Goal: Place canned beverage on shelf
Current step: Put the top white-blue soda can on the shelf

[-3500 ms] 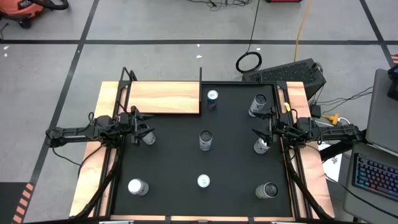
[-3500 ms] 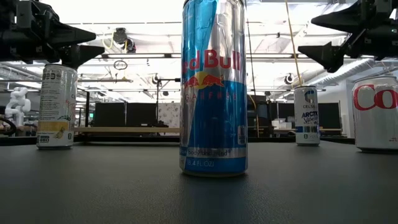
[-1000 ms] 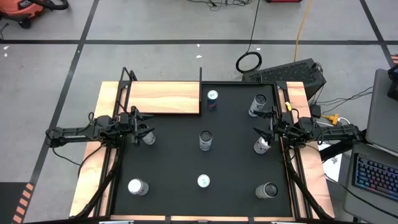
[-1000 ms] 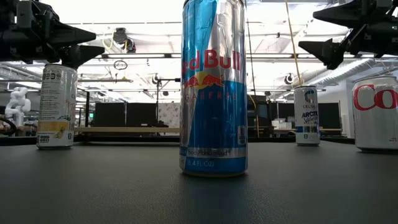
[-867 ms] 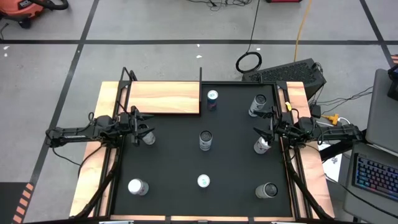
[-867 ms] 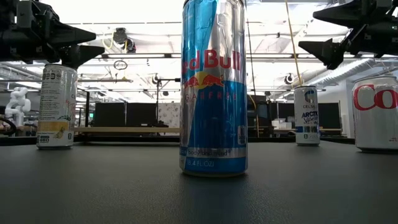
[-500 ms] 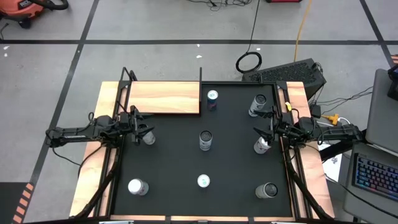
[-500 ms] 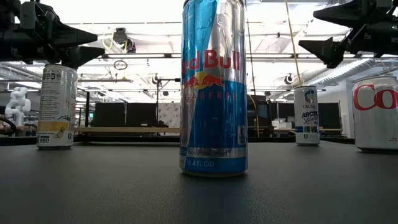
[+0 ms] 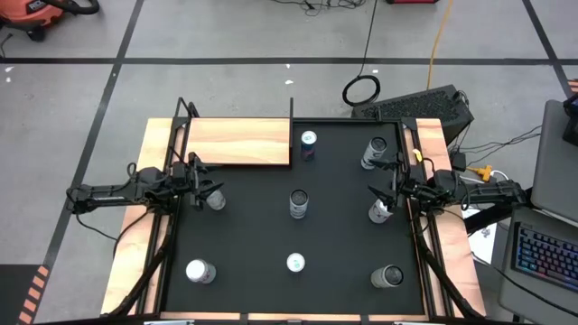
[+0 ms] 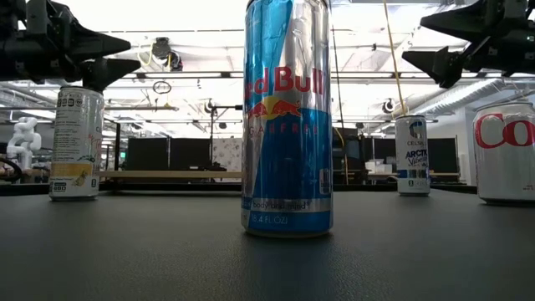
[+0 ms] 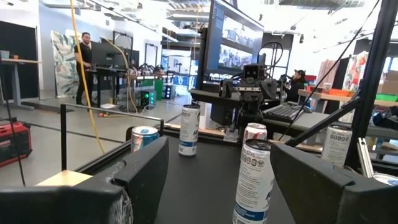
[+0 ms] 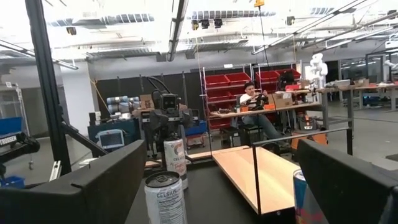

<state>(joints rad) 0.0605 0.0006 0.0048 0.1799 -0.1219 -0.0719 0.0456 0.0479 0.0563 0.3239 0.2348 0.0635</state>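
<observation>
So the left gripper (image 9: 213, 190) hovers part open over the can (image 9: 217, 200) right below. Best drop straight, grip mid-body, then head for the shelf (image 9: 238, 142). Right gripper (image 9: 375, 192) is open too.

Black mat (image 9: 343, 235) w/ eight cans (image 9: 299, 204) standing; wood shelf (image 9: 239, 142) at far-left corner.

8 cans (image 9: 299, 203) stand spread over the worktop (image 9: 343, 239); the shelf (image 9: 238, 142) fills its far-left corner.
</observation>
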